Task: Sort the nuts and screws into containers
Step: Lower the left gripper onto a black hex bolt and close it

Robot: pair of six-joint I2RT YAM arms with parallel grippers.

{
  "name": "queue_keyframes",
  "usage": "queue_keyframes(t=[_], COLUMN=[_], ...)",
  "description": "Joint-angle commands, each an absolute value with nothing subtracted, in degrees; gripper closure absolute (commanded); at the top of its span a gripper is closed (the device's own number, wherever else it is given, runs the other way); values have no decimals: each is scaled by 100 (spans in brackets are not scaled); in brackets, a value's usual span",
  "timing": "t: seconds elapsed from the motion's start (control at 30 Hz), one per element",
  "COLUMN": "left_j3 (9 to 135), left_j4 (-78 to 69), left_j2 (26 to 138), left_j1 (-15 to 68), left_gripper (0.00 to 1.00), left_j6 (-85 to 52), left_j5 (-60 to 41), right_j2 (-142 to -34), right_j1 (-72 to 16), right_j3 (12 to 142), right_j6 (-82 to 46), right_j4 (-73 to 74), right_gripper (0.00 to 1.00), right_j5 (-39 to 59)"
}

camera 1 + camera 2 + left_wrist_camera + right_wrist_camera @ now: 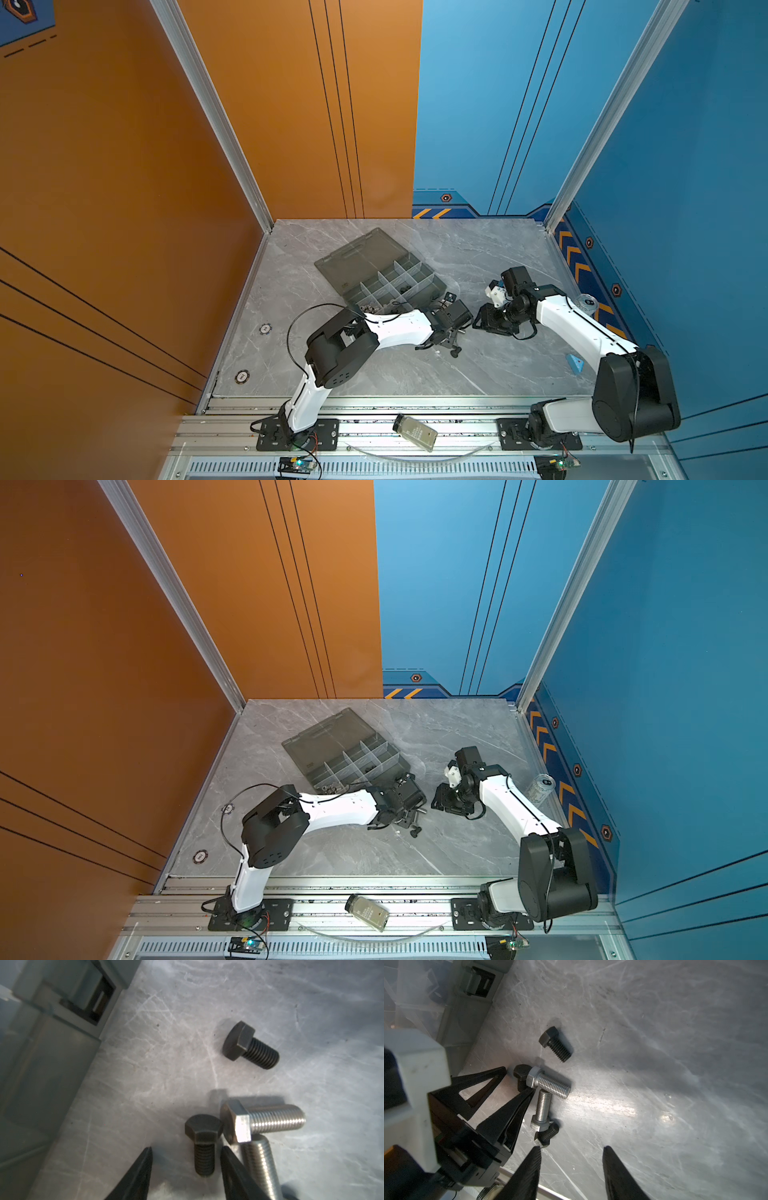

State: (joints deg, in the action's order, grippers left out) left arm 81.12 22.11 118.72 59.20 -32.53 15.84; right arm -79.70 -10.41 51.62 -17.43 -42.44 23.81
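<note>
Black hex-head steel bolt (204, 1142) sits between the left pincer's (186, 1148) spread tips: pickup step; next, close without catching the neighbouring silver threaded bolt (259, 1163); right pincer (572, 1147) spread, empty

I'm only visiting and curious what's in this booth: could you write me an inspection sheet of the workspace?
Surface: grey marbled table.
Job's things: organiser box, lid open; loose screws, black and silver, beside it; nuts in one cell.
Clutter: drink can, bottle, blue wedge, round tokens.
Grippers: left gripper open, fingers either side of a black screw; right gripper open, empty.
Cables: black cable loops off left arm.
Surroundings: orange wall, blue wall.
</note>
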Motion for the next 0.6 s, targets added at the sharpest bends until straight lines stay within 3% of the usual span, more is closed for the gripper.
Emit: queue_keyframes(t=[0.0, 0.57], left_j3=[8240, 8149], left_j4=[2352, 2136], left_j2=[12075, 12205], left_j1=[5820, 5708], left_gripper=[48, 85], left_j6=[-3230, -3194], left_j5=[1458, 1172], right_j2=[-7880, -7868], right_j1=[-1007, -1001], right_j3=[5097, 5099], right_j6=[-1656, -1654], right_j4=[-4346, -4343], right_gripper=[49, 49], right_j5=[2372, 2356])
